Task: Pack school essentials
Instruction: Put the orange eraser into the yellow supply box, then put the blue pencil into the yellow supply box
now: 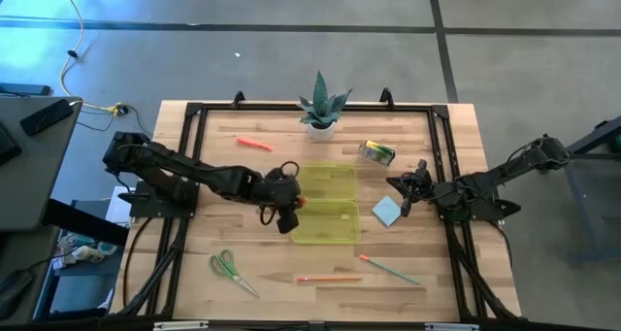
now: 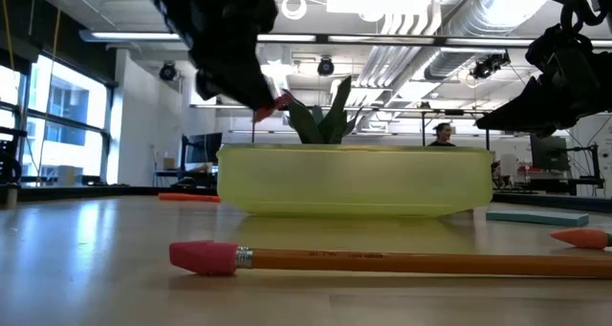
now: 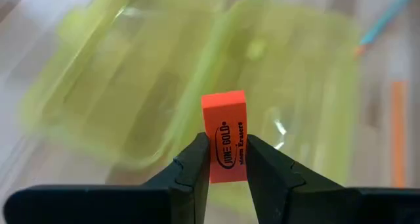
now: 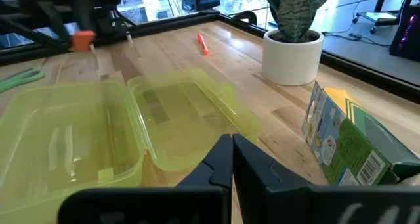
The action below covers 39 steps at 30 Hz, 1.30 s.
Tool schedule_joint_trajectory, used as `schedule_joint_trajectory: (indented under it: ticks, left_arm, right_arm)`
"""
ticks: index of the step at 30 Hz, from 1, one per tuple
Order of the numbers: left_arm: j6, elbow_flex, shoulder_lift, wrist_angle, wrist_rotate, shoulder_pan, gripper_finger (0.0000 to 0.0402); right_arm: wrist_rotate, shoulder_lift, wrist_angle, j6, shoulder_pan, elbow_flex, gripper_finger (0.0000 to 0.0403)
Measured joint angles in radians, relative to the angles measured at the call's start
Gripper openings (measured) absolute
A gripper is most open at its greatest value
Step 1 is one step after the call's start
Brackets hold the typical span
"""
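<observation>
My left gripper (image 1: 294,207) hovers at the left edge of the open yellow-green case (image 1: 325,203), shut on a small orange eraser (image 3: 225,129). The low view shows that eraser (image 2: 282,101) above the case's rim (image 2: 354,152). My right gripper (image 4: 231,148) is shut and empty at the case's right side, above the blue note pad (image 1: 386,211). The crayon box (image 1: 376,152), green-handled scissors (image 1: 231,268), pencil (image 1: 330,279), green pen (image 1: 390,270) and orange marker (image 1: 254,143) lie flat on the table. My left gripper pinches the orange eraser between its two fingers (image 3: 197,158), which press on its long sides (image 3: 226,168). The eraser's far end (image 3: 224,102) sticks out past the fingertips. The fingers come slanting down from the table's left. The eraser is lifted clear, above the case.
A spiky plant in a white pot (image 1: 320,113) stands at the table's far edge behind the case. A black rail frame (image 1: 189,176) borders the work area. Bare wood shows between the scissors and the case and along the far left.
</observation>
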Motion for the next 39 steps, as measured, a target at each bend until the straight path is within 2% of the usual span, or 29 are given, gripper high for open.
schedule_joint_trajectory:
  ticks: [14,21,34,39]
  left_arm:
    - [0.083,-0.001,0.168,0.096,0.108,-0.001,0.0080]
    - [0.099,-0.001,0.180,0.093,0.123,0.019,0.0086]
    - [0.129,-0.001,0.180,0.094,0.112,0.044,0.0160]
    - [0.120,-0.001,0.154,0.073,0.194,0.070,0.0169]
  right_arm:
    - [0.007,0.000,0.000,0.001,0.000,0.000,0.0000]
    - [0.017,0.000,-0.002,0.001,0.000,0.000,0.0000]
    - [0.014,0.000,-0.002,-0.023,0.000,0.000,0.0000]
    - [0.011,0.000,-0.016,-0.030,0.000,0.009,0.0000]
